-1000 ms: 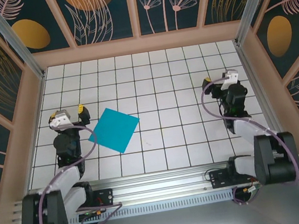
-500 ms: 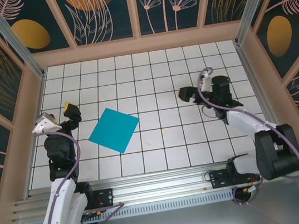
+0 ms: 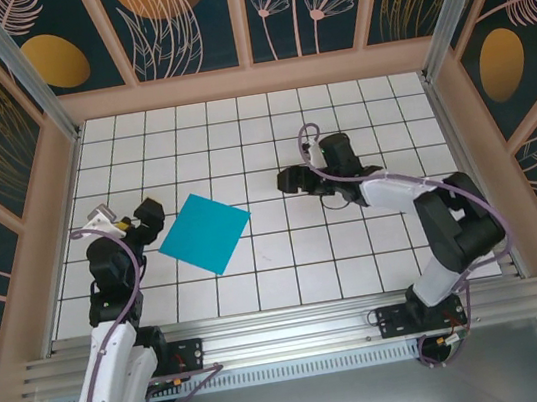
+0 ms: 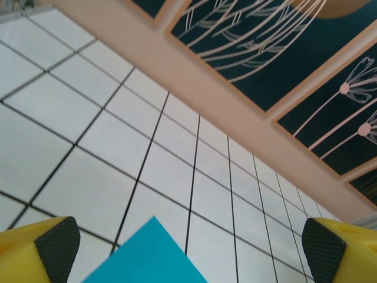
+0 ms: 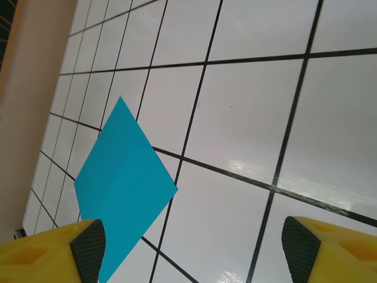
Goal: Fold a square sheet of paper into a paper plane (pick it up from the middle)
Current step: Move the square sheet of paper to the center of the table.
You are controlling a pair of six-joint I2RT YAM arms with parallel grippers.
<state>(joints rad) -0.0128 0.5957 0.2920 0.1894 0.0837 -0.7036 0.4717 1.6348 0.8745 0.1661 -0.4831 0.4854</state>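
Left of centre on the white tiled table point(image 3: 357, 248): teal square sheet of paper point(image 3: 205, 233), flat, turned like a diamond, touched by neither arm. Sits where it did a second ago.

Changed since then: right gripper point(image 3: 289, 180), earlier near the table's right edge, now stretched across to the middle, near the sheet's right corner but apart from it, jaws apart. Left gripper point(image 3: 138, 218), swung outward half a second ago, now just beside the sheet's left corner, jaws wide apart.

From the left wrist: sheet cut off at the bottom edge, far corner visible. From the right wrist: sheet's lower corner hidden behind a black finger pad point(image 5: 89, 247). No fold line visible across the sheet.
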